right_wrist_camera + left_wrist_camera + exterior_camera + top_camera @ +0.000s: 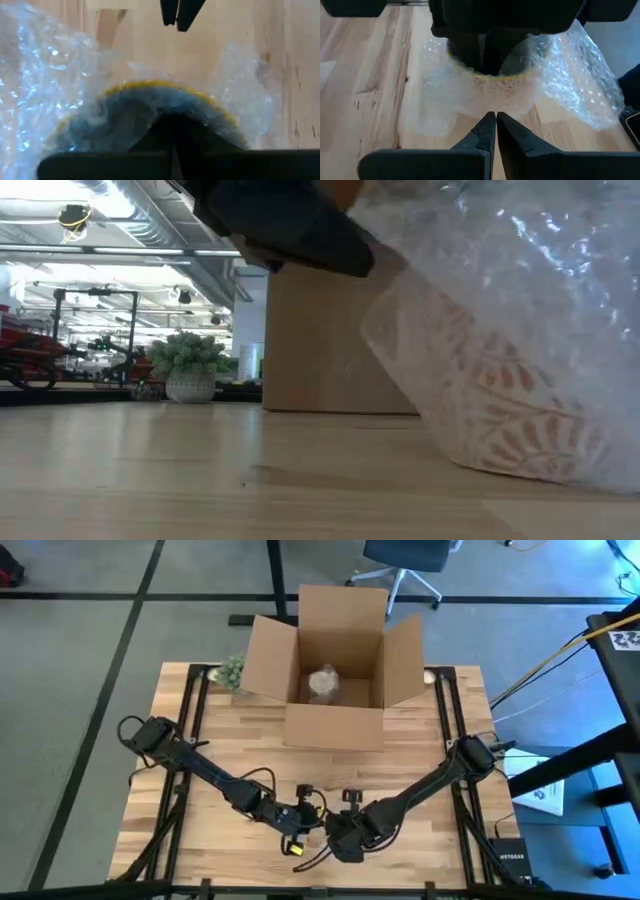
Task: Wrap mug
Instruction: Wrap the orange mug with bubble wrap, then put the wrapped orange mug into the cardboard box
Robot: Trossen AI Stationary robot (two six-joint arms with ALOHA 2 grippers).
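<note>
One cardboard box [335, 660] stands behind the mug [510, 420].

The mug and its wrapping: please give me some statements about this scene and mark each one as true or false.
1. The mug is covered in bubble wrap. True.
2. The cardboard box on the table is closed. False: its flaps stand open, and a wrapped item lies inside.
3. The left gripper has its fingers shut. True: the tips meet just short of the wrap.
4. The mug has a red rim. False: the rim is yellow.
5. A small potted plant stands on the table near the box. True.
6. The right gripper waits far from the mug. False: it is right at the mug's rim, fingers together.
</note>
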